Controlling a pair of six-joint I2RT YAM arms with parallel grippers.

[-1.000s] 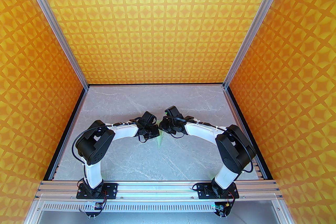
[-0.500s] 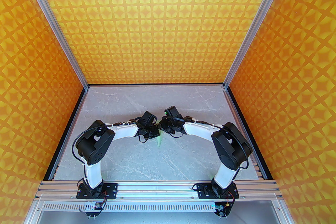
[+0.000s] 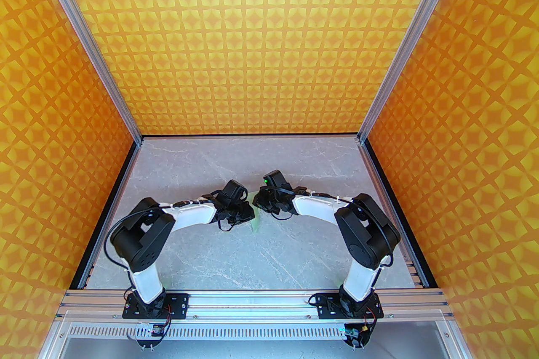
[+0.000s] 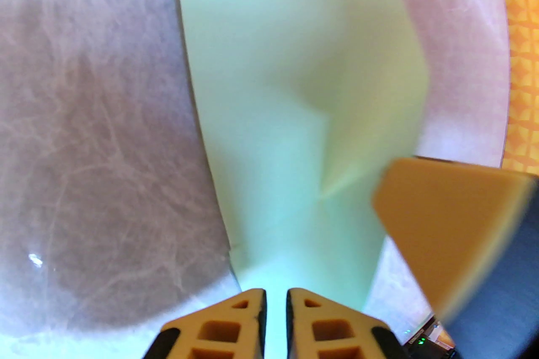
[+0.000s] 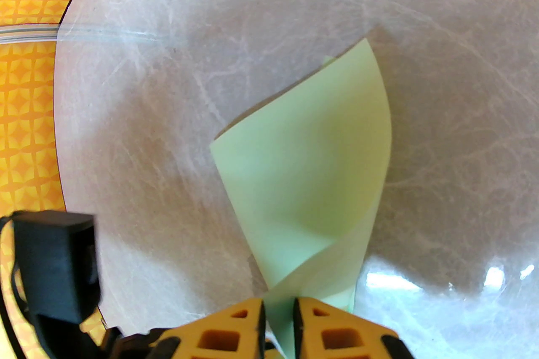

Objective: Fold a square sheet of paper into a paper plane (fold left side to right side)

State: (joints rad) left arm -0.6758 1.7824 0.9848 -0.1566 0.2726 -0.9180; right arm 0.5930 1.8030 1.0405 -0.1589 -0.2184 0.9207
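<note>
**Top external:** Two robot arms bend inward over the grey marbled bench [image 3: 210, 256], boxed in by orange patterned walls [image 3: 269, 33]. The left gripper [image 3: 249, 215] and right gripper [image 3: 257, 202] almost meet at the bench's middle. A sliver of the pale mint-green sheet of paper [image 3: 255, 225] pokes out on the near side, right between the two wrists. The wrists hide the jaws from this height.

**Left wrist:** The sheet of paper [image 4: 273, 75] is wide at its far end and narrows toward the camera, with a soft diagonal crease and its right side lifted. Its narrow near end runs into the slit between the jaws of the left gripper [image 4: 276, 307]. The jaws stand slightly apart, and it cannot be told whether they pinch the paper. A blurred tan finger [image 4: 446, 222] of the right gripper reaches in by the sheet's right edge. The bench [image 4: 84, 117] lies in shadow to the left.

**Right wrist:** The sheet of paper [image 5: 311, 163] curls like a loose cone and throws a shadow on the bench [image 5: 252, 33]. Its narrow tip sits between the jaws of the right gripper [image 5: 279, 315], which stand slightly apart. A black part of the left arm [image 5: 54, 256] shows at lower left.
</note>
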